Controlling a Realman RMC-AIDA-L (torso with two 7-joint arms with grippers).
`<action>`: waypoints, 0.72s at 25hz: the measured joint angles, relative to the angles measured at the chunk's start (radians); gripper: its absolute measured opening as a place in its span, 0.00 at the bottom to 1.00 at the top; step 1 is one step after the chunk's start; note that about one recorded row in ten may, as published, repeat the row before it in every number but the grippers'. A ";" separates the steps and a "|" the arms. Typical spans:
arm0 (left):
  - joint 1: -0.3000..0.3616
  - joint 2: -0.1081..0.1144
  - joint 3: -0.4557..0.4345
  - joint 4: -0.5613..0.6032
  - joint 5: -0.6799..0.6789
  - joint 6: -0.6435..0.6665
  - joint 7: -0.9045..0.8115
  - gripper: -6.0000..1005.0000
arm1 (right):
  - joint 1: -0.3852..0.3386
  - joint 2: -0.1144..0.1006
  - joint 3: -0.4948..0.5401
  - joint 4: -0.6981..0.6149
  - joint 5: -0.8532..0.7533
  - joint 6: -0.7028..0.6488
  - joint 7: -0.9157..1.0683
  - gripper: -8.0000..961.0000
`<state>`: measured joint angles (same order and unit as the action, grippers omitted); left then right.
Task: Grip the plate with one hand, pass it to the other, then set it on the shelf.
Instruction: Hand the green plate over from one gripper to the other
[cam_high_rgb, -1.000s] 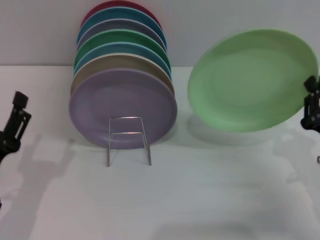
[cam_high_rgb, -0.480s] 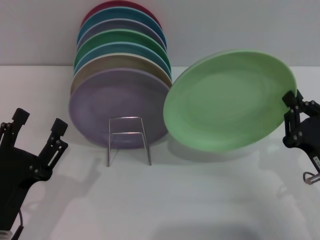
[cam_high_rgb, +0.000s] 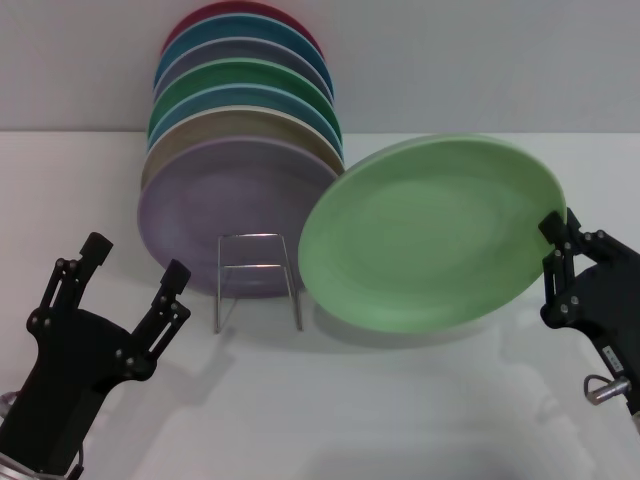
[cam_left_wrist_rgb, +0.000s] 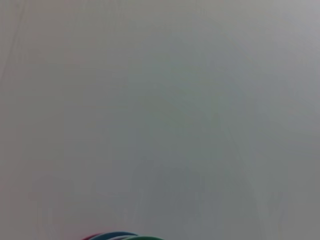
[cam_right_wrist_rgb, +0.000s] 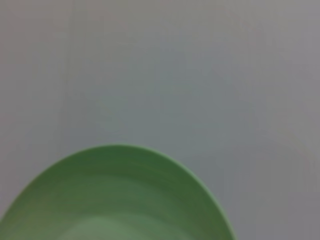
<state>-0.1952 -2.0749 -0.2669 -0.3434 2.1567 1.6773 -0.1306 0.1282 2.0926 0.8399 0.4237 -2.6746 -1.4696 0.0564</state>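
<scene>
Grippers framed the scene from the near corners. The left gripper (cam_high_rgb: 132, 276) stood low and near, fingers spread apart and empty, well apart from the plate (cam_high_rgb: 432, 232). The right gripper (cam_high_rgb: 556, 252) pinched the plate's right rim. The plate hung tilted above the table (cam_high_rgb: 400, 400), face turned up and forward, its long axis rising rightward. Farther back stood the shelf (cam_high_rgb: 256, 280), with a lilac plate (cam_high_rgb: 240, 205) fronting a leaning stack (cam_high_rgb: 245, 90).

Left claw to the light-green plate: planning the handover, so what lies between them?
In the head view, the wire shelf stands between the open left claw and the light-green plate, which the right claw holds.
</scene>
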 joint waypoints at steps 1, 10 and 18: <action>0.001 0.001 0.002 -0.001 0.000 -0.002 0.000 0.86 | -0.004 0.000 -0.037 0.011 0.046 0.001 -0.026 0.03; 0.002 0.004 0.022 0.007 0.002 -0.005 0.001 0.86 | -0.017 0.000 -0.380 0.116 0.427 0.002 -0.341 0.03; -0.004 0.003 0.066 0.004 0.002 -0.020 0.049 0.86 | -0.036 0.000 -0.553 0.198 0.606 -0.047 -0.484 0.03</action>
<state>-0.1987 -2.0718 -0.2012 -0.3390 2.1585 1.6576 -0.0815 0.0921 2.0922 0.2871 0.6212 -2.0685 -1.5161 -0.4278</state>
